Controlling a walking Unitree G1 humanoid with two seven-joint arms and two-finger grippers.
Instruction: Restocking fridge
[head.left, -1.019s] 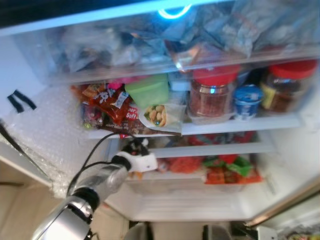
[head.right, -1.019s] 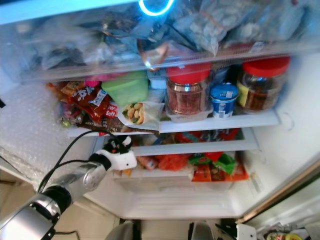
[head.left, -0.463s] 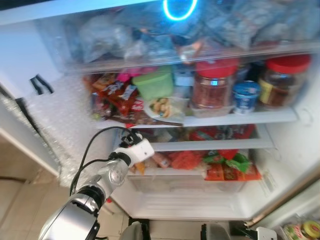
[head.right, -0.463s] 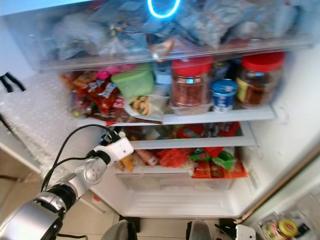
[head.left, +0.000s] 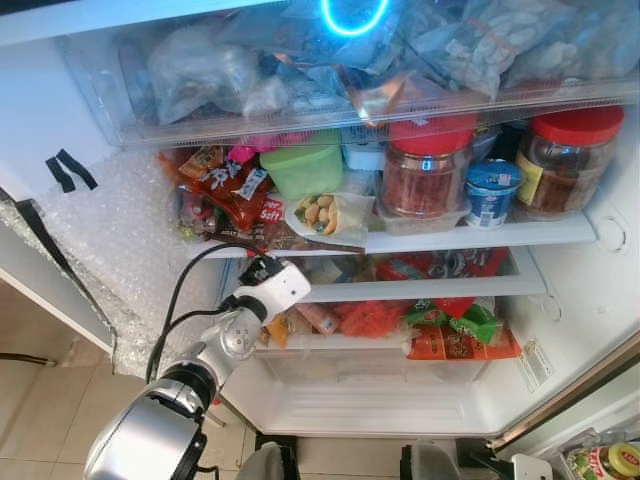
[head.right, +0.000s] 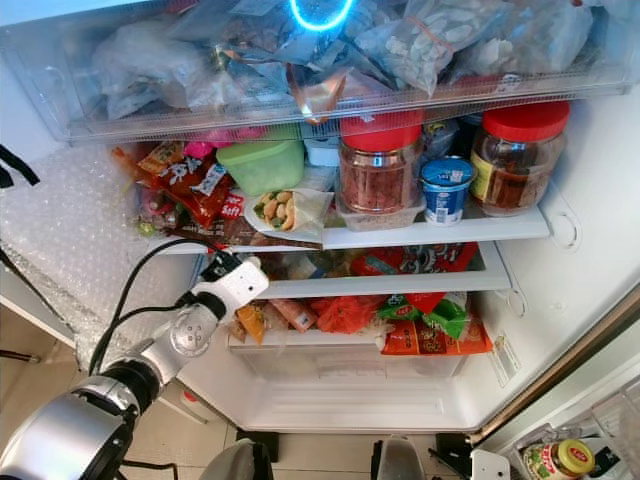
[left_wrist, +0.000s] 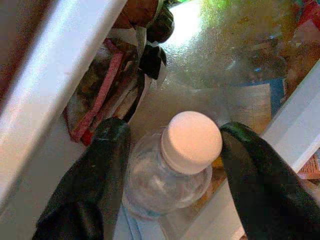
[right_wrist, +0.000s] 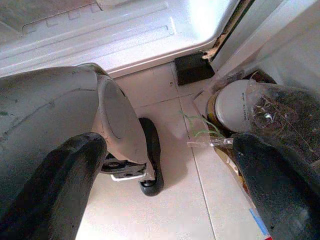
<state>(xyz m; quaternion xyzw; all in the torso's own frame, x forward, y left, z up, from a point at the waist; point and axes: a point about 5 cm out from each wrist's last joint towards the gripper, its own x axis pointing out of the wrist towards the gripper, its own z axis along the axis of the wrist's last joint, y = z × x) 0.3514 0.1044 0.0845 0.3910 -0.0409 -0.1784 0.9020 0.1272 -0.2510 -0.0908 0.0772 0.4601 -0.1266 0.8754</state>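
The open fridge has a middle shelf (head.left: 430, 290), and my left gripper (head.left: 262, 270) reaches into its left end, under the snack packs (head.left: 225, 195). In the left wrist view, the gripper (left_wrist: 172, 129) is shut on a clear bottle (left_wrist: 150, 187) with a white cap (left_wrist: 192, 142); one black finger (left_wrist: 107, 155) sits on each side of it. The bottle stands against the white shelf edge, with wrappers behind it. My right gripper (right_wrist: 170, 165) hangs open over the tiled floor beside the fridge's foot.
The upper shelf (head.left: 480, 238) carries a green tub (head.left: 300, 170), two red-lidded jars (head.left: 425, 180), a yoghurt cup (head.left: 492, 195) and a nut bag (head.left: 325, 215). Red and green packs (head.left: 450, 330) fill the lower shelf. Bubble wrap (head.left: 120, 240) lines the left wall. A bag-filled drawer (head.left: 350, 70) sits on top.
The camera has shifted and steadied. My left arm has pushed forward and a little up, bringing its gripper in at the left end of the middle shelf.
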